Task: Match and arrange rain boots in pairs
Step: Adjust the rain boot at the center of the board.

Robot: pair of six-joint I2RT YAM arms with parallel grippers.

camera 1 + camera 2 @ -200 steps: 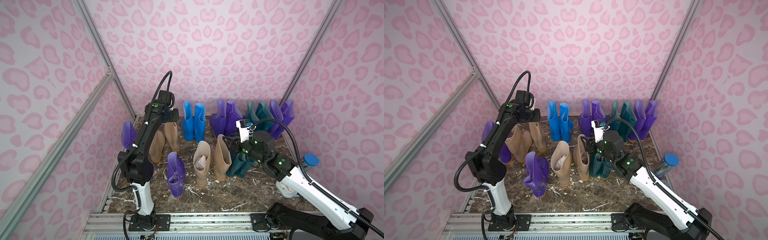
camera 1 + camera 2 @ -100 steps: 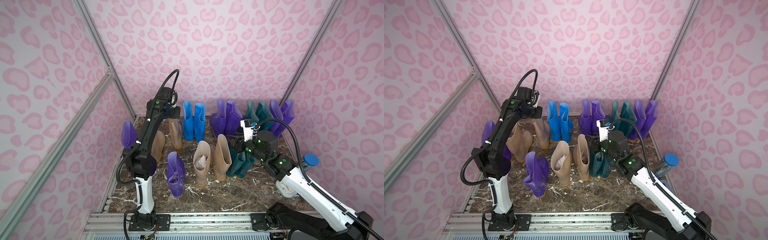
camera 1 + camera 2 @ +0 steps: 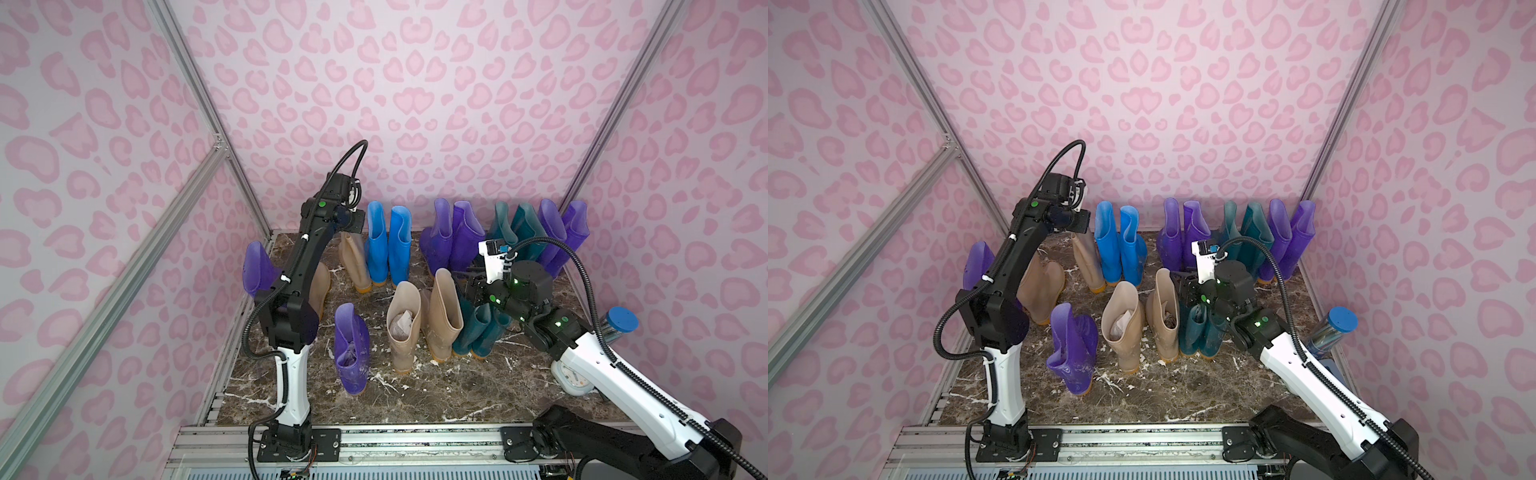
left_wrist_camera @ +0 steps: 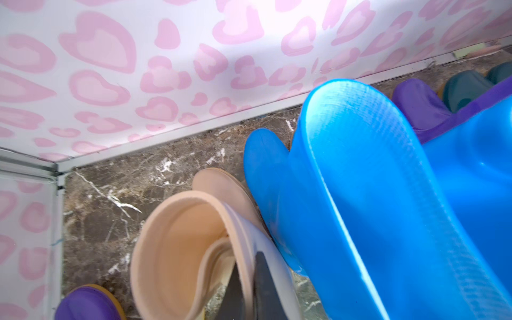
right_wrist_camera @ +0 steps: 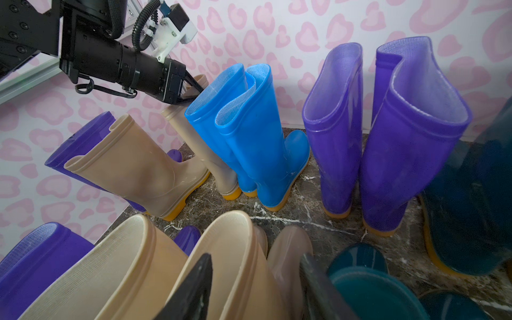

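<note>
One beige boot [image 4: 177, 241], seemingly light and floppy, cuff-pinched by left gripper [image 4: 248, 266] beside blue pair [image 4: 360, 194]; right gripper [image 5: 255, 259] stands open.

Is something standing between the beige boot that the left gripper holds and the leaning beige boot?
Nothing visible does. The left gripper pinches the held boot beside the blue pair; in a top view only bare floor separates it from the leaning boot.

left arm [image 3: 299, 266] reaches high and forward, left pincer [image 4: 247, 291] tipped down, nipped onto a beige boot [image 4: 171, 249] at its rim. right arm [image 3: 615, 376] stretches high, right pincer [image 5: 255, 293] with jaws standing apart.
</note>
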